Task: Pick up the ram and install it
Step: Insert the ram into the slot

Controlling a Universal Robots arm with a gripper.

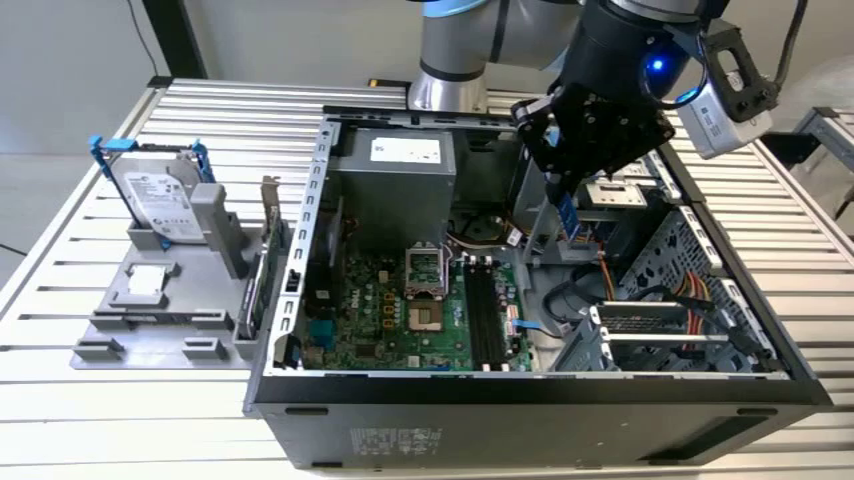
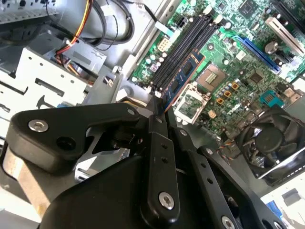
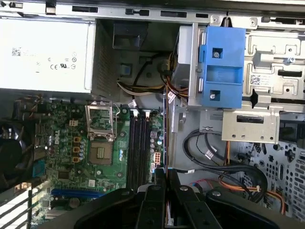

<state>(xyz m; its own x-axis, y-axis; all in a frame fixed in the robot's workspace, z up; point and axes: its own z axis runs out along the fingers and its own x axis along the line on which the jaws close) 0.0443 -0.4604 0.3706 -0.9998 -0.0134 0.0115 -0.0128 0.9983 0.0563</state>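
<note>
— Case [image 1: 534, 410] first, since it's the biggest thing there: what state is it in?

— Black computer tower, side panel off, lying flat on the slatted metal table [image 1: 120, 420] with the motherboard [image 1: 400, 310] facing up. Beside it, toward the table's edge on the exterior view's left, a grey fixture [image 1: 147, 310] carries a silver hard drive [image 1: 160, 195] standing on edge.

— And the arm?

— The arm [image 1: 461, 50] rises from the table just beyond the case's power-supply [image 1: 400, 165] edge. It bends over so the wrist points down into the open interior.

— How is the gripper set?

— The gripper [image 1: 566, 195] is clenched, grasping the ram [image 1: 570, 220]. In the second wrist view its [image 2: 159, 107] black fingers [image 2: 162, 157] come together with hardly a gap and pinch one end of the stick. In the first wrist view it [image 3: 165, 175] looks straight down over the board.

— What does the ram look like?

— It's a thin, narrow, dark blue board. The second wrist view shows a blue label along its face [image 2: 183, 76].

— Where is it?

— In the exterior view it hangs upright below the fingertips, long side vertical, in the air over the case's power-supply end. It sits between the motherboard and the drive cage [image 1: 654, 330]. It's apart from the black memory slots [image 1: 483, 310] along the motherboard's edge nearest that cage.
</note>
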